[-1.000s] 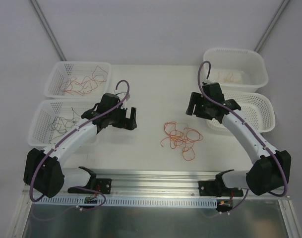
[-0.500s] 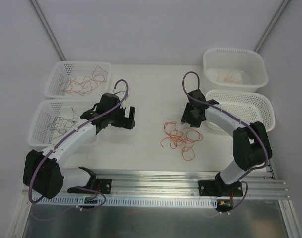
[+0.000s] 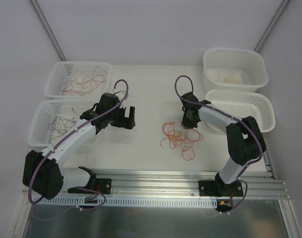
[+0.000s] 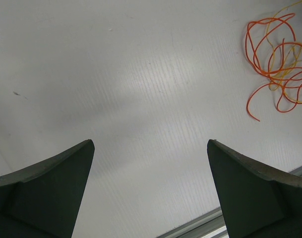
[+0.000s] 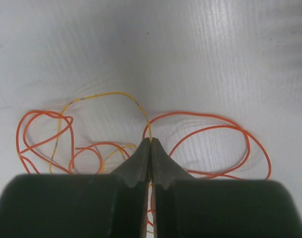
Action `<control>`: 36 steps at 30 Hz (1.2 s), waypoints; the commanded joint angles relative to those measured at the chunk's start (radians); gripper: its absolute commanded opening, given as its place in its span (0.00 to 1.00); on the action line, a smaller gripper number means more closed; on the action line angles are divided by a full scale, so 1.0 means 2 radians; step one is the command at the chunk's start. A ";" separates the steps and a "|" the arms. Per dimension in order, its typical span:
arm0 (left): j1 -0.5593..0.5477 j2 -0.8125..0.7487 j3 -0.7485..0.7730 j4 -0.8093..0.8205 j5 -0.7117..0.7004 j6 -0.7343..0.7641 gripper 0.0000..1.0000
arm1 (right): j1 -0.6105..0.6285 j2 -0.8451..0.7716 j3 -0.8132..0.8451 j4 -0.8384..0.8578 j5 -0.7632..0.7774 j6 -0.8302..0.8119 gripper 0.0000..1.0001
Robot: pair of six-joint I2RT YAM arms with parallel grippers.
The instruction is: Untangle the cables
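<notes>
A loose tangle of thin orange and yellow cables (image 3: 180,138) lies on the white table between the arms. My right gripper (image 3: 190,123) is down at the tangle's far edge. In the right wrist view its jaws (image 5: 151,140) are shut on a pale yellow cable (image 5: 106,94) that arcs away to the left. Orange loops (image 5: 210,119) lie flat on either side. My left gripper (image 3: 130,118) hovers left of the tangle, open, with nothing between its fingers (image 4: 151,141). The left wrist view shows the tangle (image 4: 274,49) at its top right, well clear of the fingers.
Four white baskets flank the table. The far left one (image 3: 56,79) holds red and orange cables and the near left one (image 3: 39,119) holds black ones. The far right one (image 3: 235,54) holds pale yellow ones. Another basket (image 3: 250,99) stands near right. A metal rail (image 3: 155,178) runs along the front.
My right arm came down onto the tangle. Its jaws closed on the yellow cable. The left arm stayed put.
</notes>
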 commanded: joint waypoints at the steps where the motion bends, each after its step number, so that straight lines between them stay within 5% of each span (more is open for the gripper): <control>1: 0.001 -0.016 0.001 0.005 -0.003 0.006 0.99 | 0.016 -0.036 0.051 -0.041 0.042 -0.021 0.01; 17: 0.003 -0.012 0.002 0.005 0.002 0.005 0.99 | 0.113 -0.161 0.374 -0.128 0.035 -0.176 0.01; 22: 0.003 -0.013 0.002 0.005 0.002 0.005 0.99 | 0.134 -0.215 0.316 -0.018 0.047 -0.191 0.02; 36: 0.004 -0.015 -0.001 0.010 0.024 0.002 0.99 | 0.131 -0.180 0.314 -0.082 0.066 -0.173 0.01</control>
